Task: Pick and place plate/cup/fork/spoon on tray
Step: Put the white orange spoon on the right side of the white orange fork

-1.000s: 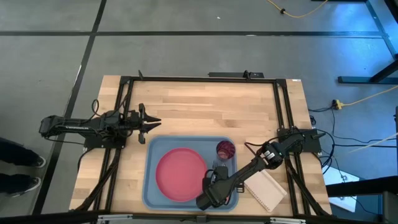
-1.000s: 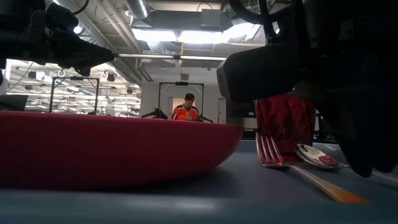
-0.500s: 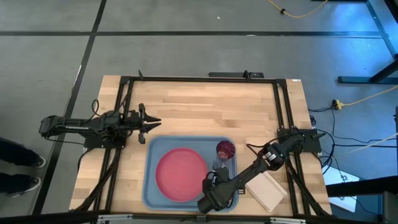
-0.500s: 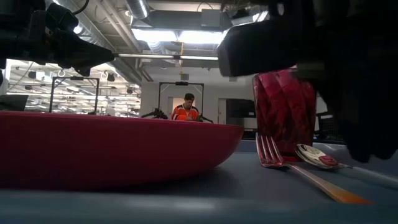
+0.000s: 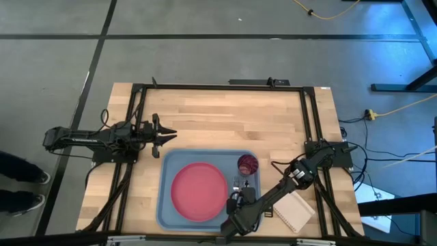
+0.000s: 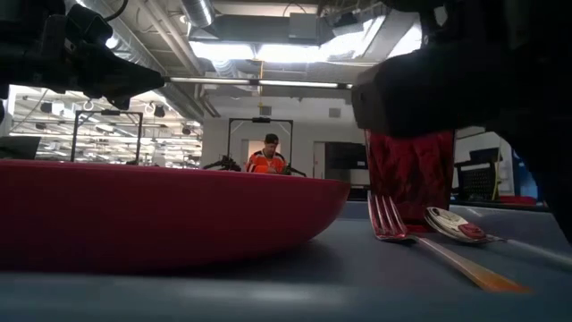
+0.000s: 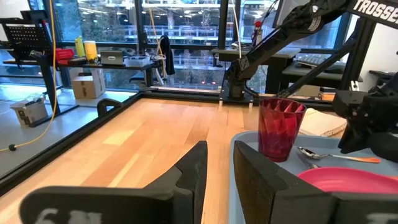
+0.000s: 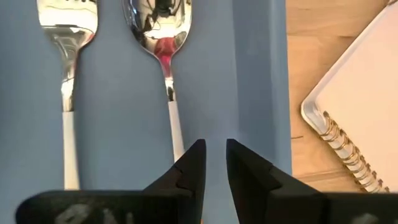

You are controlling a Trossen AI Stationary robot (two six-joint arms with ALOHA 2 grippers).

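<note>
Spoon [image 8: 157,37] and fork [image 8: 67,43] are lying side by side on the blue tray [image 5: 166,205], next to the pink plate [image 5: 199,191]. The dark red cup [image 5: 248,163] is standing on the tray too, just behind them. All four things are sitting on the tray now, so the job is looking done.

The right claw [image 8: 210,163] is hanging over the spoon's handle end, with its fingers nearly closed and gripping nothing. A second ago it was sitting lower over the tray. Now it is pulling back toward the tray's near edge, away from the cup.

The left claw [image 7: 217,171] is waiting over the wooden surface [image 5: 218,116] beside the tray, a little open and empty.
</note>
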